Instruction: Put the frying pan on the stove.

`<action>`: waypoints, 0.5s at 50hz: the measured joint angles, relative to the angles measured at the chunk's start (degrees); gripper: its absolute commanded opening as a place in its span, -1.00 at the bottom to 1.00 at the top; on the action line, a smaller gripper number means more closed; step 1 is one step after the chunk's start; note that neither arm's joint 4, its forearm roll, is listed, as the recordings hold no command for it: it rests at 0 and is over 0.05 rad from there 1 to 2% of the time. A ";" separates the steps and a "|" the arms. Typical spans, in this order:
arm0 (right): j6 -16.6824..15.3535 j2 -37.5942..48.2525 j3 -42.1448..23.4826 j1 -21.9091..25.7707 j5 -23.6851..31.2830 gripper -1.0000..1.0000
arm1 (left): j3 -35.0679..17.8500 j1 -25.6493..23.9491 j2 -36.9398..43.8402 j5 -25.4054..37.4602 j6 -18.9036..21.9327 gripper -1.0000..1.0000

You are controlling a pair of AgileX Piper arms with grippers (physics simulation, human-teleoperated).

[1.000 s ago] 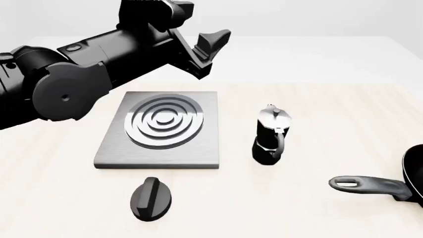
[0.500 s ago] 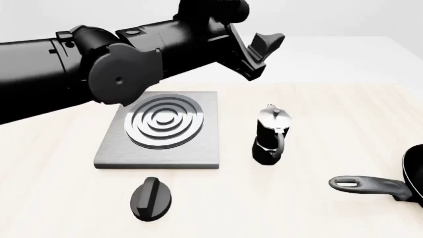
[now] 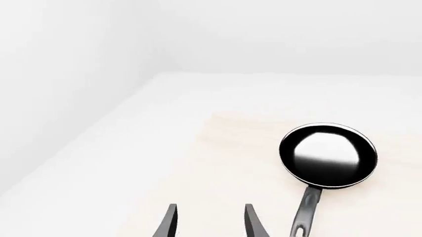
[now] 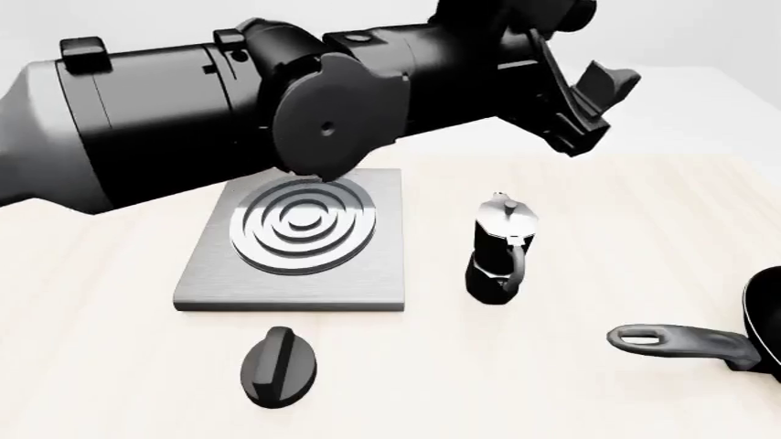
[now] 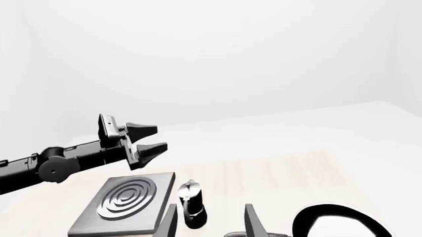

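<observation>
Black and glossy, the frying pan [image 4: 766, 331] lies at the worktop's right edge, well apart from the stove [image 4: 296, 240], handle pointing left toward the left gripper [image 4: 583, 96], whose empty fingers [image 3: 170, 223] gape above.

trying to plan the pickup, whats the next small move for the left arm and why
Probably carry the open left gripper farther right and down toward the frying pan handle. It hangs high above the moka pot, holding nothing, while the pan sits far from the stove.
</observation>
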 measured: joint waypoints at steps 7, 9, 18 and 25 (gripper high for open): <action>0.07 0.00 -0.02 0.07 0.00 1.00 | -4.73 -1.48 3.42 3.10 -0.68 1.00; 0.10 0.00 -0.01 0.08 0.00 1.00 | -5.86 -1.98 4.26 3.90 -0.61 1.00; 0.34 0.00 0.12 0.05 0.00 1.00 | -9.89 -4.43 7.52 7.08 0.06 1.00; 0.50 0.00 0.20 0.03 0.00 1.00 | -11.97 -6.56 9.60 9.32 0.81 1.00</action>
